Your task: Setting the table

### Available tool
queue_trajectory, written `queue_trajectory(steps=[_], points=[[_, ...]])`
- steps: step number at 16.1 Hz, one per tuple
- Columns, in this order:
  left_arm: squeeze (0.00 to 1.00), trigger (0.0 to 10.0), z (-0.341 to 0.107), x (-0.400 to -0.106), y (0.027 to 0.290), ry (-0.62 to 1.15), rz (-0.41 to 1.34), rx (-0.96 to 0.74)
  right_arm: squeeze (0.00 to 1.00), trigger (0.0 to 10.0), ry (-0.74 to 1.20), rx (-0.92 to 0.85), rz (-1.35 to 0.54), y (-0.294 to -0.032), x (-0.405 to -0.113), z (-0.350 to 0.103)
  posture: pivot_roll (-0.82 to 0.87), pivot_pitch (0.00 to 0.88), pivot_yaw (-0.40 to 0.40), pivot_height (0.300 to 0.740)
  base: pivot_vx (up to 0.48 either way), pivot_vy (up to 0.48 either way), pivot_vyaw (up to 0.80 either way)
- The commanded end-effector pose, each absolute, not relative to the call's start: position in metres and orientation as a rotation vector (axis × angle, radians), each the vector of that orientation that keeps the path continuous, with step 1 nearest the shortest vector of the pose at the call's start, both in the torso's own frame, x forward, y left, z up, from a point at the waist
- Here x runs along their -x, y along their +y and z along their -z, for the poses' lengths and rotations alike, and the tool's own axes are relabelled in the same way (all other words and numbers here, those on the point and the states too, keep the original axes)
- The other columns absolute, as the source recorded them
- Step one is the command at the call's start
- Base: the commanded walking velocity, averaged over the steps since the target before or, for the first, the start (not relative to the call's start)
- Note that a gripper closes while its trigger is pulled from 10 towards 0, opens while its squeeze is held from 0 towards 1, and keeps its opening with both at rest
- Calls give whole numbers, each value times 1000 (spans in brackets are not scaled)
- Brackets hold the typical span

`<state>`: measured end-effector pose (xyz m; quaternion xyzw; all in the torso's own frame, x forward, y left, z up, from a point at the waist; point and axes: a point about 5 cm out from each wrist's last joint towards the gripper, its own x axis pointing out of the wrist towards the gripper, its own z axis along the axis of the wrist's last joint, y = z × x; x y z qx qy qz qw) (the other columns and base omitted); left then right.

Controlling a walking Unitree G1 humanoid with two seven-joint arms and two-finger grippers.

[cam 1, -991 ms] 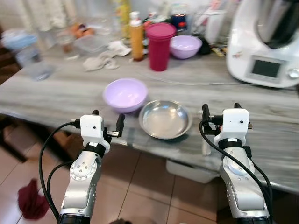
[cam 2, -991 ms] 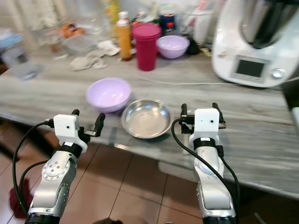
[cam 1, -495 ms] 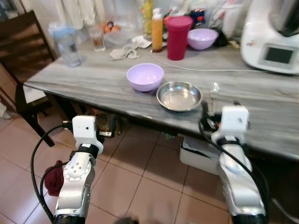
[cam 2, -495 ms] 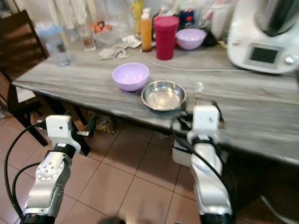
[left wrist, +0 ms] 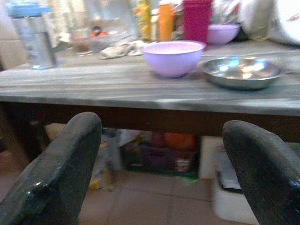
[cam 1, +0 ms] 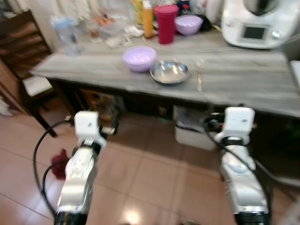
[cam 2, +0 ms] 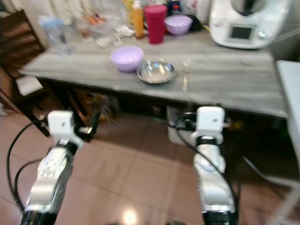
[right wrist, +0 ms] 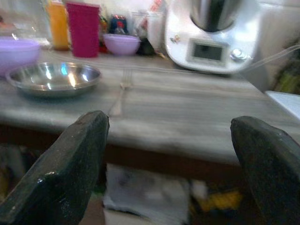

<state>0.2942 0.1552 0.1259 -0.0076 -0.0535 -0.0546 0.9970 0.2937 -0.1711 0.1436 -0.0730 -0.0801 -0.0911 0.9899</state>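
Risk ahead: my empty left hand (left wrist: 154, 173) and right hand (right wrist: 168, 164), both spread wide, could clip the table (cam 1: 243, 79) edge when reaching for the fork (right wrist: 119, 96).

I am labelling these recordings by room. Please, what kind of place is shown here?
Probably a home kitchen or dining area: a grey table holds a steel bowl, a fork and a white kitchen machine.

Both arms (cam 1: 79, 168) raised — jaws spread, empty.
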Motion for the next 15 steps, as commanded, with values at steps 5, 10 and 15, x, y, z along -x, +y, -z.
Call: queue_trajectory(steps=[5, 10, 15], points=[[0, 10000, -126, -292, 158, -110, 154, 1, 0, 10000, -183, 143, 168, -163, -293, -148, -117, 124, 92, 740, -175, 0, 0], [0, 10000, -127, -289, 152, -120, 218, 20, 0, 10000, -186, 148, 160, -164, -295, -149, -113, 130, 86, 740, 0, 0, 0], [0, 10000, -128, -289, 152, -121, 232, 38, 0, 10000, -187, 145, 149, -162, -297, -150, -109, 136, 84, 740, 0, -110, -196]])
